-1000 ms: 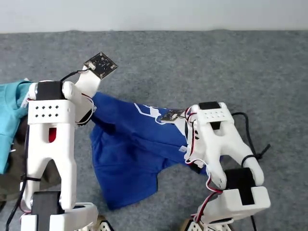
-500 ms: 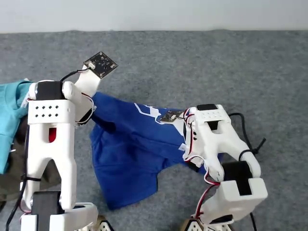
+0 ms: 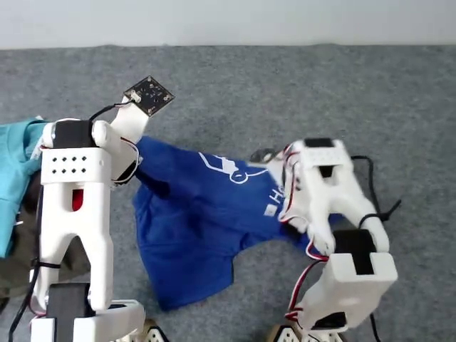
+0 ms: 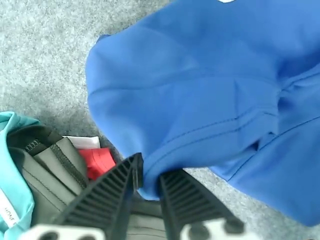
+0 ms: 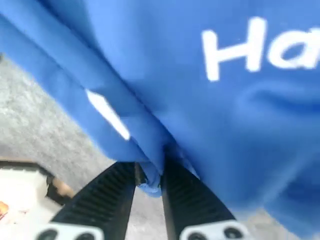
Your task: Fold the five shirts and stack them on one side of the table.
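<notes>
A blue shirt with white print lies crumpled on the grey carpet between the two arms. My left gripper is shut on a hem of the blue shirt at its left side. My right gripper is shut on a fold of the blue shirt at its right side, holding that edge close to the table. In the high view the left arm stands left of the shirt and the right arm covers the shirt's right edge.
A pile of other shirts lies at the left table edge: a teal one, with olive and red cloth under it. Grey carpet stretches open at the back and right. A black cable trails beside the right arm.
The right arm has moved slightly back with the shirt's edge, pulling the cloth out so more of the white print shows. The left arm has stayed put.
</notes>
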{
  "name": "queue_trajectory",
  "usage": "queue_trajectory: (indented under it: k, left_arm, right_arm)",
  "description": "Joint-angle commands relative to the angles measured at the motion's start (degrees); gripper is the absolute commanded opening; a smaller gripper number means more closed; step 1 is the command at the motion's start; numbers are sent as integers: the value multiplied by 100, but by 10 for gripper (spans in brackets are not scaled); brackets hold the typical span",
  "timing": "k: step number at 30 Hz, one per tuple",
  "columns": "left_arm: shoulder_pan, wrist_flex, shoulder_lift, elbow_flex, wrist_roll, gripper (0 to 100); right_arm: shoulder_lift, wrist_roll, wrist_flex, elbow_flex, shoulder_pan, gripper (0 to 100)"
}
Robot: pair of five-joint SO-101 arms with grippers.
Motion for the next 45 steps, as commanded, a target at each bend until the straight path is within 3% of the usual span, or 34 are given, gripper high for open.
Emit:
queue_trajectory:
  k: [1,4,7,12,22,29,34,45]
  left_arm:
    - [35,-88,-264,-66,26,14]
    - [44,-88,-273,-110,26,14]
    - [53,-88,-273,-224,26,14]
    - [53,-141,-237,-268,26,14]
    - [53,-141,-220,-268,26,14]
    - [53,-141,-220,-268,26,14]
    - [53,-255,-211,-259,18,14]
    - [53,-378,-211,-259,18,14]
  right_arm:
    - [-57,220,884,-1204,400,8]
    - [-57,422,1675,-2374,673,8]
    - [-189,501,1675,-2910,901,11]
    - [-136,624,1640,-2576,673,65]
    - [1341,264,1007,-2409,259,61]
    - [1464,334,1481,-3130,242,11]
    - [1464,299,1657,-3525,286,78]
    - [1455,325,1666,-3508,286,81]
